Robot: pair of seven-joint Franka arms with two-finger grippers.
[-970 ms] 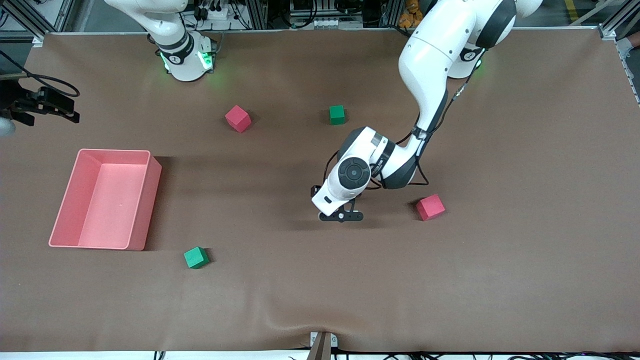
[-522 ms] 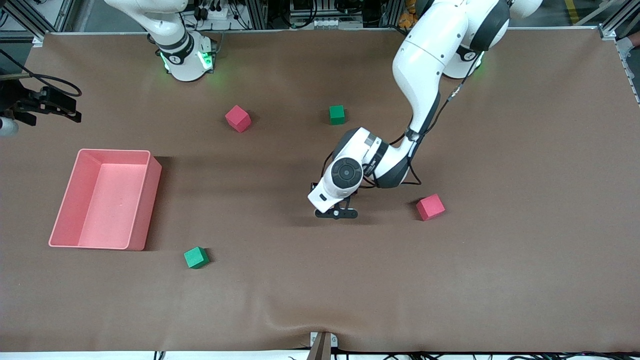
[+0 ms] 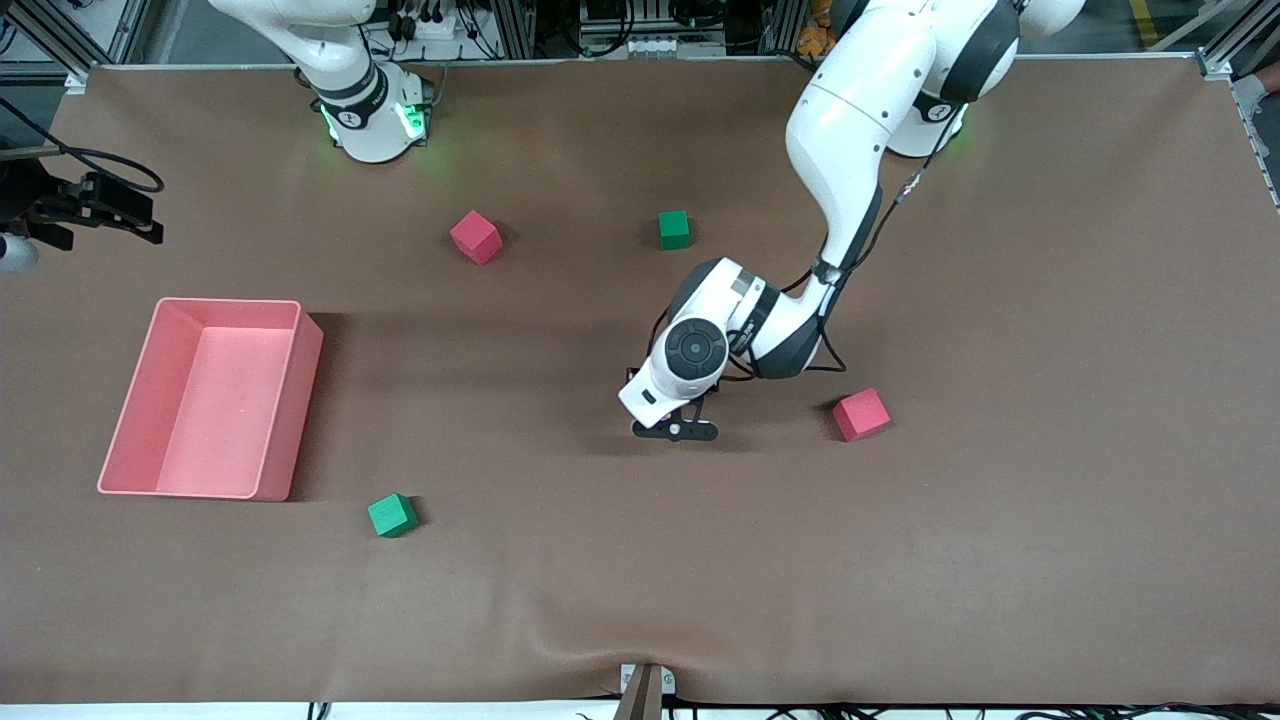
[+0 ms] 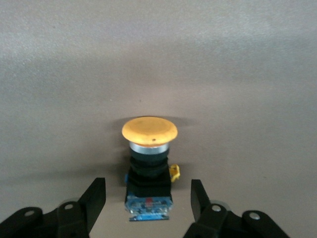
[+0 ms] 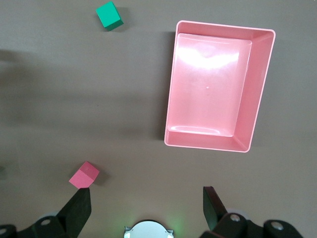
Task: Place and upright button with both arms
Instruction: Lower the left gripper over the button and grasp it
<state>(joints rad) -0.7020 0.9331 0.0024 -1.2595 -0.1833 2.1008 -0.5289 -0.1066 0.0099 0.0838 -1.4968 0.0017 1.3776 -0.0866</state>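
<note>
The button (image 4: 149,163) lies on its side on the brown table in the left wrist view, with its orange cap away from the fingers and its blue base toward them. My left gripper (image 4: 147,188) is open and low at the table's middle, one finger on each side of the button's black body without touching it. In the front view my left hand (image 3: 690,360) hides the button. My right gripper (image 5: 147,204) is open and empty, held high near the right arm's end of the table (image 3: 110,215), where it waits.
A pink bin (image 3: 305,400) stands toward the right arm's end and also shows in the right wrist view (image 5: 171,89). Red cubes (image 3: 476,237) (image 3: 861,414) and green cubes (image 3: 674,229) (image 3: 392,515) lie scattered around the left hand.
My left hand has lowered slightly toward the table and is still moving. The right arm has hardly moved.
</note>
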